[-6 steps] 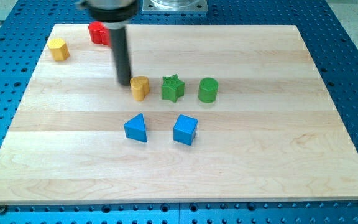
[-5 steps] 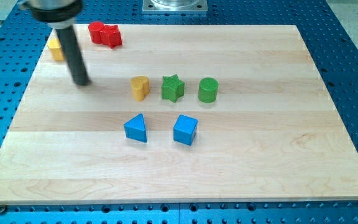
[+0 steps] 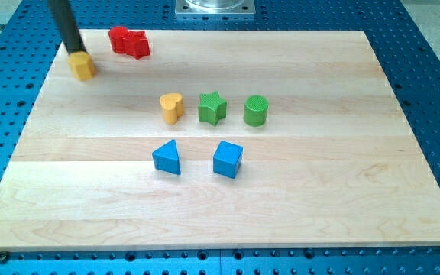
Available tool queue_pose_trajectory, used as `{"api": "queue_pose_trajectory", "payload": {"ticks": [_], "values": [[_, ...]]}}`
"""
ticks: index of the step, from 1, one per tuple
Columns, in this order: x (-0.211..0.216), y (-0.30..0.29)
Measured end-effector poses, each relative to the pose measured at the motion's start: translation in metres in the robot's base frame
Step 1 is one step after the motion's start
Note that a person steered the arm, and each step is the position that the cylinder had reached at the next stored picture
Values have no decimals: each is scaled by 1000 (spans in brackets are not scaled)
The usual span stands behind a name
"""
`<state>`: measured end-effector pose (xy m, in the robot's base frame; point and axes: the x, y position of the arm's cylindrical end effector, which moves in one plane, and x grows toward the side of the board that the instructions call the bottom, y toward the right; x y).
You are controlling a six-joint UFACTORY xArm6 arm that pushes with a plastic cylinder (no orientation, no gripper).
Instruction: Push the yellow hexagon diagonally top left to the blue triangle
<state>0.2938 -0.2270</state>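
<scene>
The yellow hexagon (image 3: 82,66) sits near the board's top left corner. My tip (image 3: 74,53) is at the hexagon's upper left side, touching or nearly touching it. The blue triangle (image 3: 166,157) lies well below and to the right of the hexagon, near the board's middle. The dark rod rises from the tip out of the view's top.
A yellow heart-shaped block (image 3: 172,108), a green star (image 3: 212,108) and a green cylinder (image 3: 256,111) stand in a row above the triangle. A blue cube (image 3: 228,160) is right of the triangle. Two red blocks (image 3: 129,42) sit at the top. The wooden board (image 3: 342,191) lies on a blue perforated table.
My tip has swept left from beside the yellow heart to the board's top left corner. The yellow hexagon has shifted a little down and right.
</scene>
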Motion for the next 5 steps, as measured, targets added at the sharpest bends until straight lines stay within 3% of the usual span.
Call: {"api": "queue_pose_trajectory", "payload": {"ticks": [1, 2, 5], "values": [[64, 37], [42, 35], [43, 3]]}}
